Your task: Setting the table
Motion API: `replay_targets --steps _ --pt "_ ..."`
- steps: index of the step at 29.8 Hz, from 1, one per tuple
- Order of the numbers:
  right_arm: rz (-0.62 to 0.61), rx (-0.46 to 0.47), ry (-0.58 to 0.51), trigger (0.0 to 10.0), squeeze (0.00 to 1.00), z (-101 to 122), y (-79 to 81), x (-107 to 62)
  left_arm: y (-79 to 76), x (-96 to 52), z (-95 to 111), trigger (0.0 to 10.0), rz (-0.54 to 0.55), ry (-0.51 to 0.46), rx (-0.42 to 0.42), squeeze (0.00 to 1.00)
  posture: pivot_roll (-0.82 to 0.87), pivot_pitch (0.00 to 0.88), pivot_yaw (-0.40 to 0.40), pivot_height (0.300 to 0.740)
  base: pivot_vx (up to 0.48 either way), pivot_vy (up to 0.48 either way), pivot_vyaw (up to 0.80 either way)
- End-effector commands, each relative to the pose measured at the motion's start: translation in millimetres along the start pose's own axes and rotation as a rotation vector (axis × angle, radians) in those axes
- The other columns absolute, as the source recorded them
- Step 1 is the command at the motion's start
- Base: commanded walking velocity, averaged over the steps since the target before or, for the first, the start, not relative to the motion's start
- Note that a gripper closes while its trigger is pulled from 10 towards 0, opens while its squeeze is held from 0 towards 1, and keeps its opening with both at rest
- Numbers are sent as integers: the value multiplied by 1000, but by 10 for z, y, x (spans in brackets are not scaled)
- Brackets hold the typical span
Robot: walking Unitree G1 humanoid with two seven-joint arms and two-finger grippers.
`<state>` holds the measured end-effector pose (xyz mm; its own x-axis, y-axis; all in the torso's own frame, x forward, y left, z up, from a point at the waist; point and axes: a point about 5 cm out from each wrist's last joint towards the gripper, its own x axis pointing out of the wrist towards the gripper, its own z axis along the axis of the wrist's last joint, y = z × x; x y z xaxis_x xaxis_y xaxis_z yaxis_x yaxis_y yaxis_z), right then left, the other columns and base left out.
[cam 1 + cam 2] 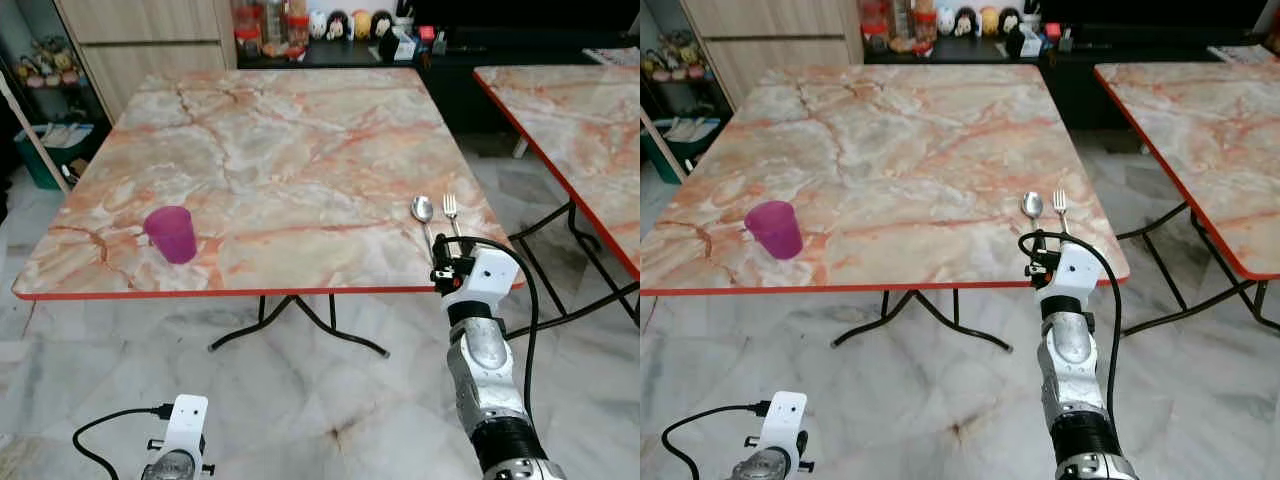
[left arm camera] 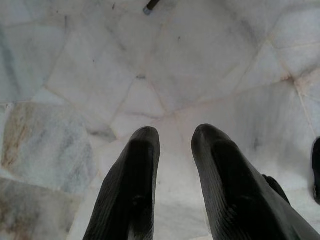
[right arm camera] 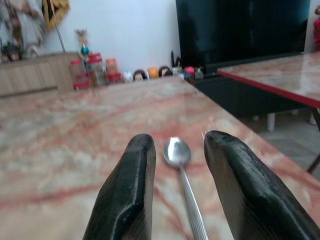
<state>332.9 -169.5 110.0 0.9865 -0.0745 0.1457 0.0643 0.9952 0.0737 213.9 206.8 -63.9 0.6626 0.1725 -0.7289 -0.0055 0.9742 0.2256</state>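
Purple cup point(image 1: 172, 233) upright on surface point(image 1: 300, 150), contents not visible. Right gripper point(image 3: 175, 150) jaws open above spoon point(image 3: 186, 175); left gripper point(image 2: 175, 150) jaws open.

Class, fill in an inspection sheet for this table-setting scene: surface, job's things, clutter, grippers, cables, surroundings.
Surface: marble-pattern table with red edge.
Job's things: spoon and fork side by side near the front right edge; purple cup upright, front left.
Clutter: nothing seen on the table.
Grippers: right gripper open, fingers well above the spoon handle; left gripper open, low over the floor.
Cables: black cable looping off the right wrist.
Surroundings: second table on the right; jars behind.
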Motion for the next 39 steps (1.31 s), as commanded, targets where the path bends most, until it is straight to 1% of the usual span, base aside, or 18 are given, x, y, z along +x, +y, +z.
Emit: replay_targets --steps 1,10,13,15,20,28,35,39 --pt "11 18 -7 10000 0 24 60 24 -3 -9 -54 10000 0 21 23 0 -21 34 -11 740 285 0 0" --pt "23 31 -2 10000 0 30 140 55 13 -8 -54 10000 2 23 32 0 -12 18 -8 740 337 0 0" --pt "31 39 -7 10000 0 52 163 72 24 -5 -45 10000 5 21 32 0 -11 31 -8 740 345 0 0" --pt "30 42 -11 10000 0 69 171 87 39 -3 -35 10000 13 19 24 0 -4 67 -11 740 345 0 0" --pt "26 43 -13 10000 0 79 189 100 82 -6 -53 10000 29 23 8 0 6 96 -12 740 345 0 0" --pt "37 34 -26 10000 0 104 213 101 136 -20 -114 10000 49 37 -8 0 7 119 -8 740 345 0 0" --pt "36 34 -34 10000 0 125 214 93 145 -19 -112 10000 53 37 -12 0 2 133 -6 740 345 0 0" --pt "48 4 -46 10000 0 142 216 59 146 -16 -101 10000 53 36 -9 0 -6 141 -4 740 339 0 0"
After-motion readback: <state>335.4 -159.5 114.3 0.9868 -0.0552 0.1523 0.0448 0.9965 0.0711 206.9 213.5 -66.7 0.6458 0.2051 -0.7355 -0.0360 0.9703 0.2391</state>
